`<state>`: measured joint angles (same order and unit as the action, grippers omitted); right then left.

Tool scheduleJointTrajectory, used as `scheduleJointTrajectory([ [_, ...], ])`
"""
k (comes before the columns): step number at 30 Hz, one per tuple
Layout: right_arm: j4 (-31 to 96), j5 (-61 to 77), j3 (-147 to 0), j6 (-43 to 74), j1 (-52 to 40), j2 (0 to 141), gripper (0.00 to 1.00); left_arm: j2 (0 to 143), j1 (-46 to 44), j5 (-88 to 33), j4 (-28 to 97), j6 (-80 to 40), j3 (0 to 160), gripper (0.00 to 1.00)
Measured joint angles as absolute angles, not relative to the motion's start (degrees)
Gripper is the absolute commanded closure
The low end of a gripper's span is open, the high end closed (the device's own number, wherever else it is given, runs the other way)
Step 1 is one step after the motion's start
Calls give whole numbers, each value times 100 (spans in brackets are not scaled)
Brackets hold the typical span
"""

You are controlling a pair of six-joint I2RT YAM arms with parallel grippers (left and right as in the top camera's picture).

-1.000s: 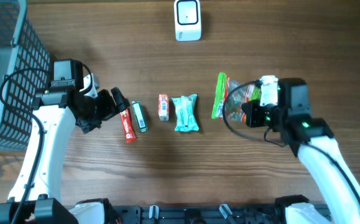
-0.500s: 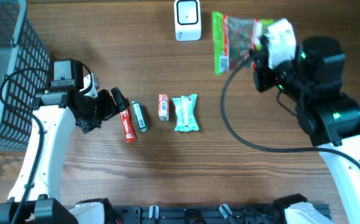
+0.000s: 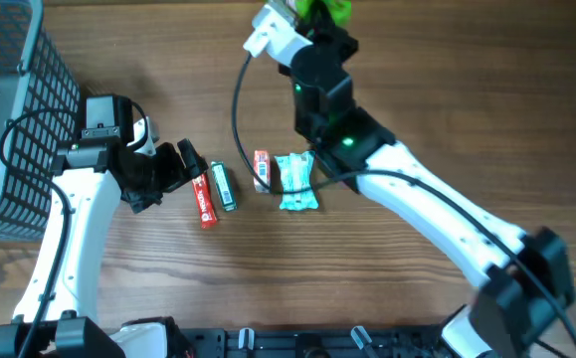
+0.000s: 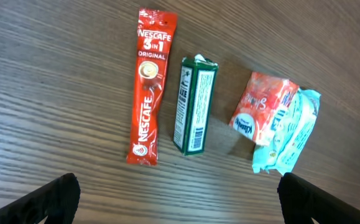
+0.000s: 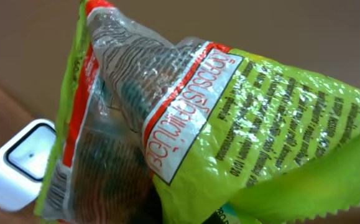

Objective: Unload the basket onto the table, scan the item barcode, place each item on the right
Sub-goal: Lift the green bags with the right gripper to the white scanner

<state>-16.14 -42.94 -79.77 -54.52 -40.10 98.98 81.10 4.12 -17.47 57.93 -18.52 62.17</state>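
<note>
A dark mesh basket [image 3: 9, 119] sits at the far left corner of the wooden bench [image 3: 486, 109]. Just right of it the left arm reaches in, and the left end effector [image 3: 186, 167] hangs over the bench with its jaws spread wide and nothing between them. In the left wrist view the two dark fingertips [image 4: 55, 199] show at the lower corners of the picture, well apart.

Directly right of that end effector, four small items lie flat in a row across the middle of the bench. First is a red Nescafe stick [image 4: 150, 87], lying lengthwise from far to near. Just beside it, without touching, is a narrow green box [image 4: 192, 106] with a barcode on its near end. Further right is a red-and-white packet [image 4: 260, 106], and a teal packet [image 4: 288, 134] lies against its right side.

The right arm stretches from the near right corner diagonally over the teal packet to the far edge of the bench. The right end effector [image 3: 317, 20] is clamped shut on a green snack bag [image 5: 242, 124], holding it up off the bench at the far edge, centre. In the right wrist view the crinkled bag fills most of the picture, printed side to the camera, and the white scanner [image 5: 18, 165] stands on the bench below and left of it. From overhead the scanner is hidden under the arm.
</note>
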Motion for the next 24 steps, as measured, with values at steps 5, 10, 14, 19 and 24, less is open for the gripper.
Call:
scheduleJointTrajectory([
  [5,-3634,-4449,-8025,-6608,-3990,10980,96,8110,412,-1750,5808,-1852,6217,0],
  [10,-5651,-3798,-8018,-8173,-3767,12411,96,8110,412,-1750,5802,-1852,6217,0],
  [14,-5944,-3166,-8112,-8628,-3280,13120,96,8110,412,-1747,5802,-1852,6217,0],
  [19,-5168,-2617,-8619,-7782,-2810,13397,96,8110,412,-1750,5802,-1852,6217,0],
  [24,-5284,-2255,-9041,-7323,-2902,13445,96,8110,412,-1750,5802,-1852,6217,0],
])
